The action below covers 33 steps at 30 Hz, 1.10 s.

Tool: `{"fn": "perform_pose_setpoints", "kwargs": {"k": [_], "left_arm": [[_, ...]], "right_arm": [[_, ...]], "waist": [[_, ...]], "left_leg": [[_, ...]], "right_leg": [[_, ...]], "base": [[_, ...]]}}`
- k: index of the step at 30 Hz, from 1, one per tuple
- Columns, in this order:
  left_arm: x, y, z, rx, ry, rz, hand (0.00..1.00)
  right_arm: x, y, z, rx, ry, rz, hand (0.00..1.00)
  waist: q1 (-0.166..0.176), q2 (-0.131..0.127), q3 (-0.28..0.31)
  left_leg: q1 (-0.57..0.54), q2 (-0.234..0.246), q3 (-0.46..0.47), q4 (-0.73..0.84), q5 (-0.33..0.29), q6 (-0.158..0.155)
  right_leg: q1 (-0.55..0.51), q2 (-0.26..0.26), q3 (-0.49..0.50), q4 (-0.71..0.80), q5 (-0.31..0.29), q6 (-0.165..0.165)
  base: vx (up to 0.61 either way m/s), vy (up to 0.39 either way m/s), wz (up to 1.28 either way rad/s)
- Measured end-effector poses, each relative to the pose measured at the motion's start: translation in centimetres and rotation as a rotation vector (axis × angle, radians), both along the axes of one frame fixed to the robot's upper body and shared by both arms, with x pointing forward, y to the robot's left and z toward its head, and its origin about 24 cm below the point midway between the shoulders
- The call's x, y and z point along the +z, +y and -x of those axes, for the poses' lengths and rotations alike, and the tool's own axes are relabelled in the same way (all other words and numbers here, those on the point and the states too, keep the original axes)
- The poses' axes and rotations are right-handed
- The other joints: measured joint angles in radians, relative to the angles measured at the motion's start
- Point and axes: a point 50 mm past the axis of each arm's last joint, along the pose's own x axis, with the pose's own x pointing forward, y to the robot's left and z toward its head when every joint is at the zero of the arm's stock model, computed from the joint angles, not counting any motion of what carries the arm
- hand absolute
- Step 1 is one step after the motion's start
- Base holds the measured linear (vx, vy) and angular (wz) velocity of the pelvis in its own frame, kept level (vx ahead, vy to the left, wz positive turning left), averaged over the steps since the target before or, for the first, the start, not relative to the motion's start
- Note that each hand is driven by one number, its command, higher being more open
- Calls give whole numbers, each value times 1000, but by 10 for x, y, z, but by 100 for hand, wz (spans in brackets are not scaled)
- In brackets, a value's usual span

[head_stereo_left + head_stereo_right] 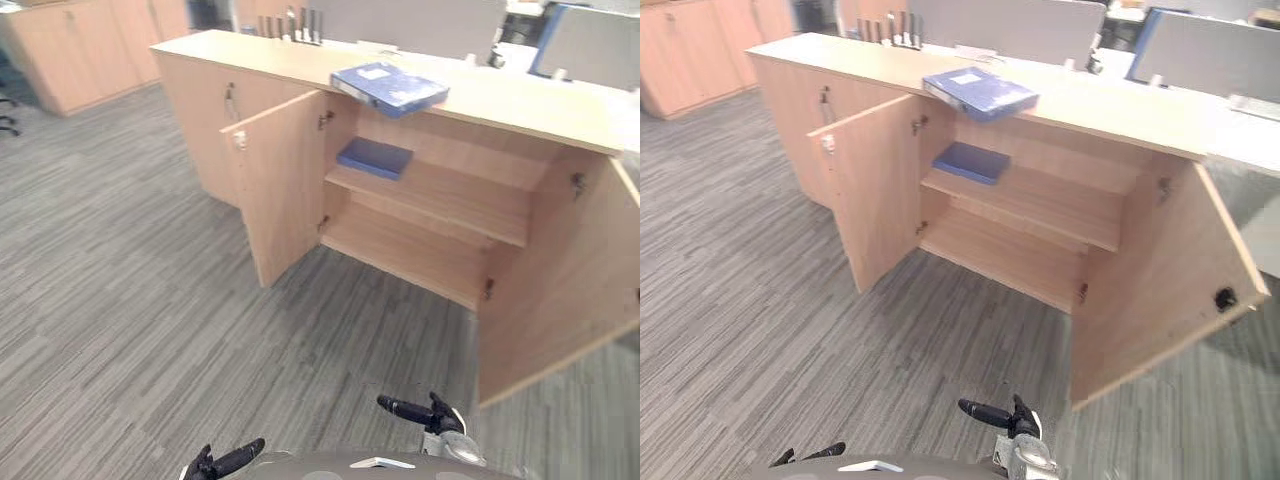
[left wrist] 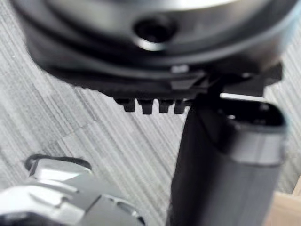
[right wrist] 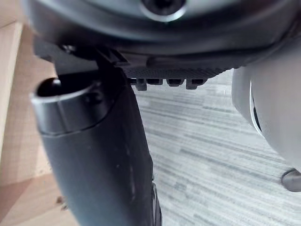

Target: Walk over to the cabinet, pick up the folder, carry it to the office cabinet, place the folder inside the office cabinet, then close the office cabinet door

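Note:
A thick blue folder [image 1: 390, 88] lies flat on top of the low wooden cabinet [image 1: 500, 98], overhanging its front edge a little. A thinner blue folder [image 1: 375, 157] rests on the upper shelf [image 1: 450, 195] inside. Both cabinet doors stand open: the left door [image 1: 280, 195] and the right door [image 1: 560, 280]. My left hand [image 1: 225, 462] and my right hand [image 1: 420, 412] hang low over the carpet, well short of the cabinet. Both have straight fingers and hold nothing. In the right wrist view, the right thumb [image 3: 94, 155] stands out with carpet past it.
A rack of upright dark items [image 1: 290, 25] stands on the far left end of the cabinet top. Tall wooden cupboards [image 1: 70, 50] line the back left, with a chair base [image 1: 8, 112] beside them. Grey desk partitions [image 1: 420, 25] rise behind. Striped grey carpet [image 1: 150, 300] lies before the cabinet.

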Motion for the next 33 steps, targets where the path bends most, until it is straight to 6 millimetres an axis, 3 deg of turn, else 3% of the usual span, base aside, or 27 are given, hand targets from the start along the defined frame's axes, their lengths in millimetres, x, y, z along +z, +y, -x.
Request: {"fn": "perform_pose_setpoints", "kwargs": {"k": [2,4,7,10,12,18,22,27,33], "left_arm": [[0,-1,-4,-17,-4,1,100],[0,-3,-8,-24,-5,2,100],[0,-4,-10,-34,-13,1,100],[1,-3,-14,-38,-20,-5,100],[2,1,-14,-20,-23,-23,100],[2,3,-17,-99,-16,-41,100],[3,2,-20,-170,-12,-50,100],[3,0,-24,-208,-23,-52,100],[4,-1,-31,-239,-40,-56,100]], "right_arm": [[0,-2,-1,-11,0,-1,100],[2,-4,-5,-12,-5,6,100],[0,-4,-2,-18,7,1,100],[-1,-8,5,-29,25,7,100],[-5,-12,22,-101,62,-6,100],[-5,-15,27,-161,70,-10,100],[-6,-16,27,-170,79,-8,100],[-6,-16,28,-182,80,-11,100],[-7,-15,30,-177,86,-15,100]], "waist": [[-1,-3,5],[-25,5,12],[-25,-3,16],[-29,-12,16],[-28,-27,12],[-30,-28,-10],[-33,-26,-12],[-57,-19,-16],[-59,-18,-17]], "left_leg": [[-2,4,11,-18,12,-6],[8,12,11,-39,25,-11],[27,29,7,-61,35,-26],[41,29,-4,-106,53,-39],[37,28,-39,-134,61,-56],[5,21,-58,-171,85,-50],[22,9,-85,-210,87,-47],[94,-11,-89,-254,86,-46],[113,-29,-101,-253,84,-42]], "right_leg": [[20,18,-8,-94,28,44],[14,23,-6,-95,33,36],[11,52,24,-99,26,24],[19,60,12,-120,30,15],[19,64,-12,-123,20,-1],[-3,93,-11,-184,44,3],[5,111,40,-247,86,-7],[53,103,66,-273,106,-3],[61,86,89,-278,124,1]], "base": [[-24,-130,-65],[-44,-102,-20],[-50,-106,-21],[-39,-89,5],[14,-70,25],[89,-33,1],[158,35,-35],[89,90,-19],[37,82,-12]]}}
